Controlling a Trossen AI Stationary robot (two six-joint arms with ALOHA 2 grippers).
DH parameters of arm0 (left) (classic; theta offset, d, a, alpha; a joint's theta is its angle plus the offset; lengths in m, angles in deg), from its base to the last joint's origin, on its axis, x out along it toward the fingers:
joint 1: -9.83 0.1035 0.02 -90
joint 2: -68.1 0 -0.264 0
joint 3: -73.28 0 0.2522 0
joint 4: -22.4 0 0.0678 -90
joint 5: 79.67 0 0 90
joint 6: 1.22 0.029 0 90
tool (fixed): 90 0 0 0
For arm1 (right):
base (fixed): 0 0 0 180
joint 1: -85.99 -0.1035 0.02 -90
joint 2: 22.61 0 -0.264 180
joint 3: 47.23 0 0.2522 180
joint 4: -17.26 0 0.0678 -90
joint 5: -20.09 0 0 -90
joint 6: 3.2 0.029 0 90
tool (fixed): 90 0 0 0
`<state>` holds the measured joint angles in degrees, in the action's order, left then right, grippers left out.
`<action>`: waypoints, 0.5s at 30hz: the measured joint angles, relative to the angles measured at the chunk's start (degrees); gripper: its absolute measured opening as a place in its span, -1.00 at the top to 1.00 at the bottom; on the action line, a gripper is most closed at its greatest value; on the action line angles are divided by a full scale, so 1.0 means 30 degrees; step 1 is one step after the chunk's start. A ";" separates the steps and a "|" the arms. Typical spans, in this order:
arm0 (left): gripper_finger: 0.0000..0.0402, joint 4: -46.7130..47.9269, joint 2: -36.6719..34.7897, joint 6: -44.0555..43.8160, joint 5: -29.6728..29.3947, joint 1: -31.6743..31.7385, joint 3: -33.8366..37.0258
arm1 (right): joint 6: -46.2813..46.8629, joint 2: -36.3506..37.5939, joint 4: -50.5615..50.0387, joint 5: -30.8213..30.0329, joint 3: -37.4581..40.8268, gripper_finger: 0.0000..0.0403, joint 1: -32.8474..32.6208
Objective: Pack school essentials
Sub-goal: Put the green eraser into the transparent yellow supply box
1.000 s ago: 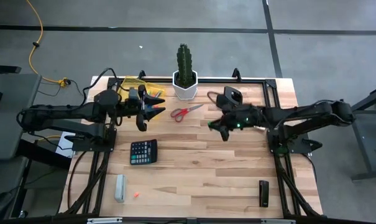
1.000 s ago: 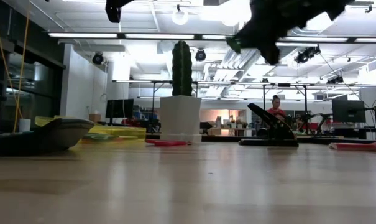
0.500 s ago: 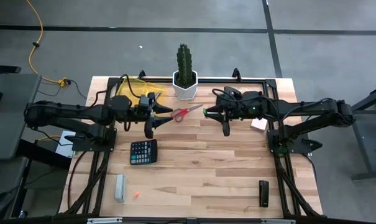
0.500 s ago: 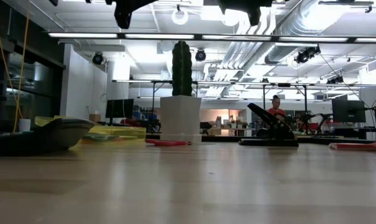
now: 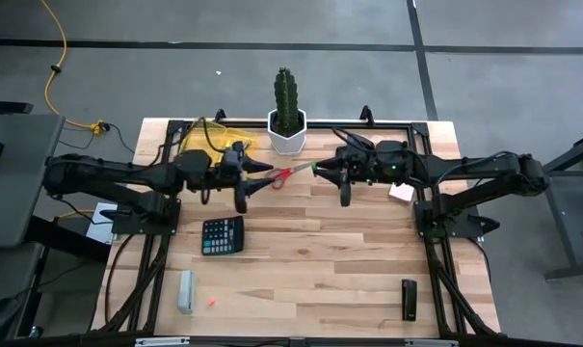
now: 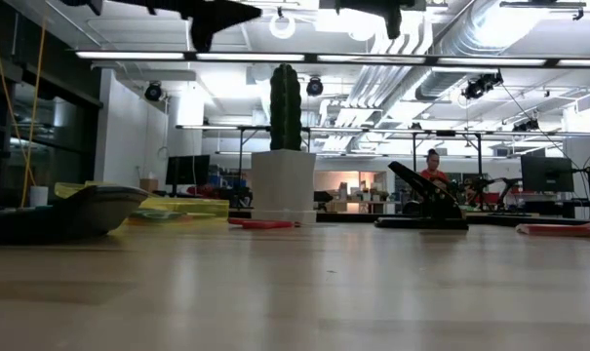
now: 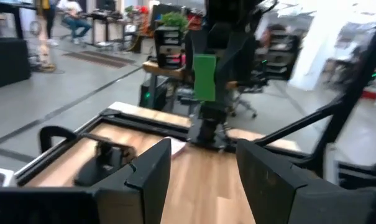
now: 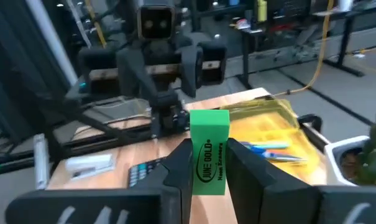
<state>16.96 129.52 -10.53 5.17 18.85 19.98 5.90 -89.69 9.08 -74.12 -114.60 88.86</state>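
Note:
A green block (image 8: 209,152) with dark lettering is held above the table's far middle by my right gripper (image 5: 318,171), which is shut on it and points level toward the table's left. My left gripper (image 5: 256,180) faces it from the left, open, with nothing between its fingers (image 7: 151,167). In the left wrist view the green block (image 7: 204,76) shows a short way ahead of them. Red-handled scissors (image 5: 289,173) lie flat on the table under the gap between the two grippers. A yellow case (image 5: 214,135) lies at the far left, with blue pens (image 8: 271,149) inside. My right gripper pinches the green block's two long sides (image 8: 194,163) between its two fingers, on the block's lower half. The fingers come level from the table's right. The block stands upright, its upper end (image 8: 209,119) above the fingertips, lifted clear of the table.
A potted cactus (image 5: 287,114) stands at the far middle, a black stapler-like device (image 5: 360,149) at the far right. A black calculator (image 5: 223,234) lies left of centre, a pale grey bar (image 5: 186,291) and a small red piece (image 5: 213,302) near left, a dark object (image 5: 409,299) near right.
My right gripper has risen with the green block, gone toward the table's far left and rolled, so the block now stands upright. My left gripper has moved toward the table's right, closer to the right gripper, staying open.

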 joint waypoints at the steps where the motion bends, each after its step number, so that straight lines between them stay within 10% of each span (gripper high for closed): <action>1: 0.15 -0.0153 0.0526 0.0218 -0.0366 -0.0102 -0.0213 | 0.0008 -0.0320 0.0667 -0.0093 0.0003 0.67 0.0000; 15: 0.15 -0.0144 0.5902 0.5069 -0.5098 -0.0985 -0.4543 | 0.4361 -0.3683 0.7155 -0.0262 0.0010 0.67 -0.0007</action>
<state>16.53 147.23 4.68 -10.13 15.90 6.35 18.98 -100.74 30.55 -74.90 -114.57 88.84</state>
